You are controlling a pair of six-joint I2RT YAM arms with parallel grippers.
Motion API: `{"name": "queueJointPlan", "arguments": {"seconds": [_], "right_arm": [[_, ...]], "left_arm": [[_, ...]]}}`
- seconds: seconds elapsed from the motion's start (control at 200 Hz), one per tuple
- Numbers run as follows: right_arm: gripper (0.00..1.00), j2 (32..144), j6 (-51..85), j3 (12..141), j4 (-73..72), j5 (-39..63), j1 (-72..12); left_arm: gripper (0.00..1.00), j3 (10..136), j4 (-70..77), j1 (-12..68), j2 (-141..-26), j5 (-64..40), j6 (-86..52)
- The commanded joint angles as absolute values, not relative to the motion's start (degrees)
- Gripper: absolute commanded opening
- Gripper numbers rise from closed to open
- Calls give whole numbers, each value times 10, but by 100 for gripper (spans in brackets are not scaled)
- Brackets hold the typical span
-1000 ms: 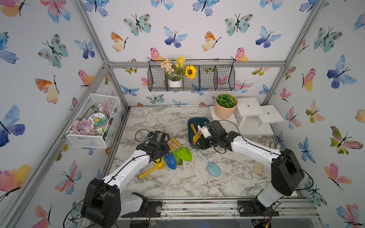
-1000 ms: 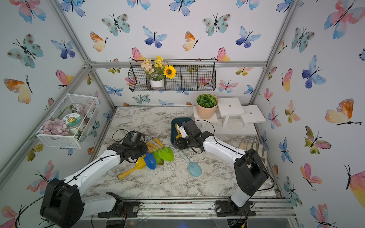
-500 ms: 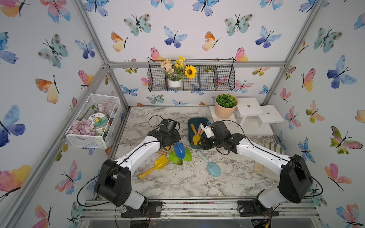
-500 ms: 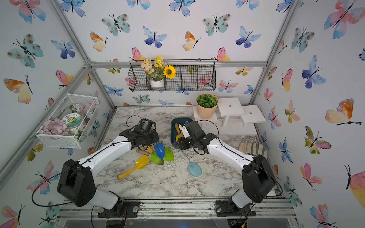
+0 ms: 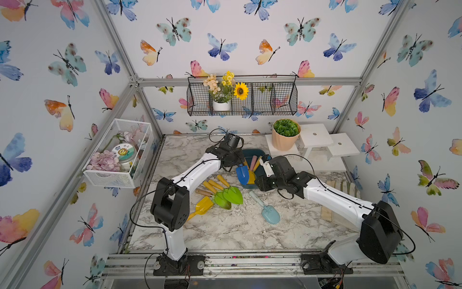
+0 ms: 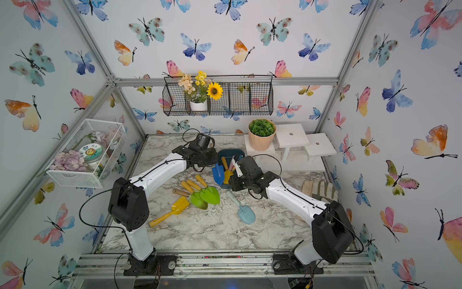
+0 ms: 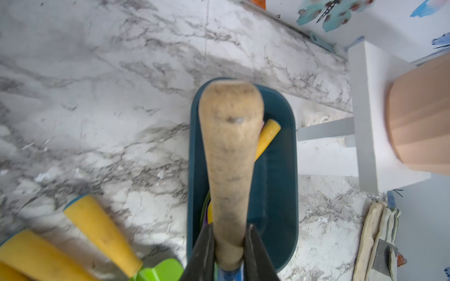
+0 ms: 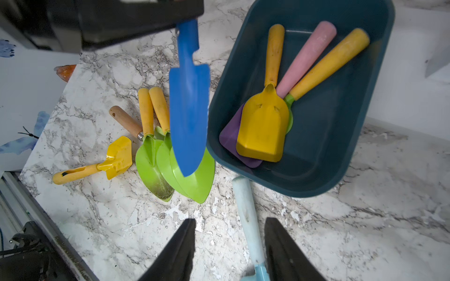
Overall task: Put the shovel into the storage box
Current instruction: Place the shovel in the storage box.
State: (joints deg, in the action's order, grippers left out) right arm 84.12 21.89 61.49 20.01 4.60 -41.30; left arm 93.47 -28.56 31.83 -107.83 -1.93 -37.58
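Currently left fingers (image 7: 202, 253) clamp the blue shovel (image 6: 218, 174), hanging at eight o'clock of the storage box (image 6: 235, 151); right fingers (image 8: 287, 255) spread apart.

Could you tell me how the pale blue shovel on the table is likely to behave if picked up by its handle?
The pale blue shovel lies straight, so it is probably stiff, not floppy. Gripped at the smooth rounded handle, its wider blade may pivot downward. Pushed, its flat blade should make it slide, not roll.

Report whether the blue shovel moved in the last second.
Yes. The blue shovel left the green shovels and went toward the back, ending beside the storage box.
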Motion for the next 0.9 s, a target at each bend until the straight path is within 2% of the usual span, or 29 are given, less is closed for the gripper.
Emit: {"name": "queueJointPlan", "arguments": {"seconds": [0.0,0.415,0.551,0.896], "right_arm": [[51,818,242,603,222,-5,-409],[53,784,276,573,253,-64,-382],[53,781,276,571,256,-68,-380],[54,792,272,577,255,-66,-377]], "left_arm": [[6,993,-301,326,-1125,-46,-347],[8,1173,-303,341,-1296,-79,-315],[10,1191,-294,349,-1328,-112,-316],[12,1182,-284,371,-1352,-94,-296]]}}
